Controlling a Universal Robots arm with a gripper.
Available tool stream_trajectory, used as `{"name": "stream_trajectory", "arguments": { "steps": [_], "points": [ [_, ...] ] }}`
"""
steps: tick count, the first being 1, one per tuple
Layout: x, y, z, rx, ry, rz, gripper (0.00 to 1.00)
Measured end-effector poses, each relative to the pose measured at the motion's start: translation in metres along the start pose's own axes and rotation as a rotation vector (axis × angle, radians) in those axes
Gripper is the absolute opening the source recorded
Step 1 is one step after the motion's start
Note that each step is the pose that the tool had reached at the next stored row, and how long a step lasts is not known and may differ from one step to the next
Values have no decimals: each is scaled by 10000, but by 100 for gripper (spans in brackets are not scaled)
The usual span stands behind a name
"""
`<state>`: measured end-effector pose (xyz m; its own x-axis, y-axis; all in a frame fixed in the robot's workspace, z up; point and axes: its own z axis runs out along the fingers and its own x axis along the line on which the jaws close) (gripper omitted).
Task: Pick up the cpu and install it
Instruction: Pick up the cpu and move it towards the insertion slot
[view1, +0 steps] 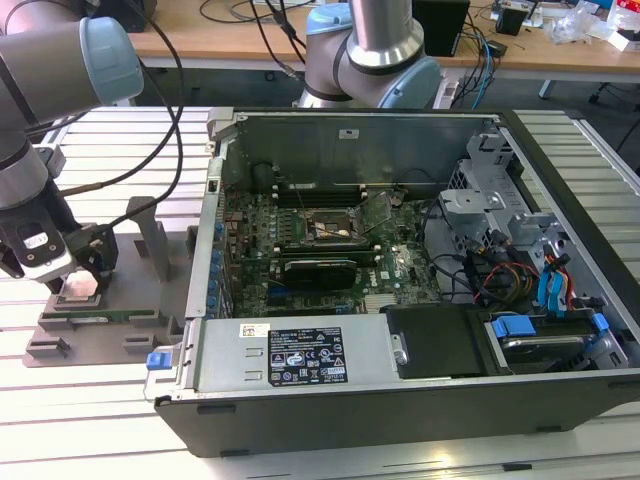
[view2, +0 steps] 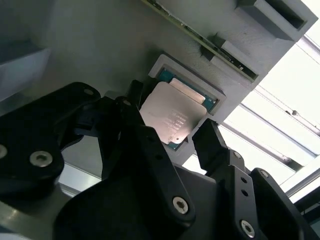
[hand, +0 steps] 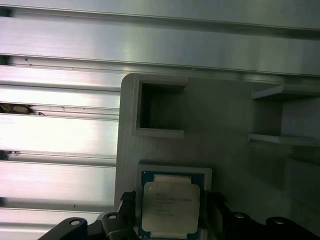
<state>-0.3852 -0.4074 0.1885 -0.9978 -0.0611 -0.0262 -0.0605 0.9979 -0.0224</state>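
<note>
Pick-up step: claw (view2: 172, 114) is hovering released, straddling the cpu (hand: 171, 207) lying flat in the holder tray (hand: 225, 125) on the desk (view1: 100, 400); grasp prob. needs even squeeze on opp. edges

faint print on cpu (hand: 171, 207), white-on-black label (view1: 305, 357) on case (view1: 400, 412), neither legible

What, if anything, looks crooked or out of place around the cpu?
Nothing stands out. The cpu lies flat and square in the recess of the grey holder tray, and the open gripper straddles it.
</note>
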Motion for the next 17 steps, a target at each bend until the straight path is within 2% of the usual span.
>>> {"name": "stream_trajectory", "arguments": {
  "steps": [8,10,17],
  "points": [
    [0,0,0,-1,0,0,68],
    [0,0,0,-1,0,0,55],
    [0,0,0,-2,0,0,55]
  ]
}}
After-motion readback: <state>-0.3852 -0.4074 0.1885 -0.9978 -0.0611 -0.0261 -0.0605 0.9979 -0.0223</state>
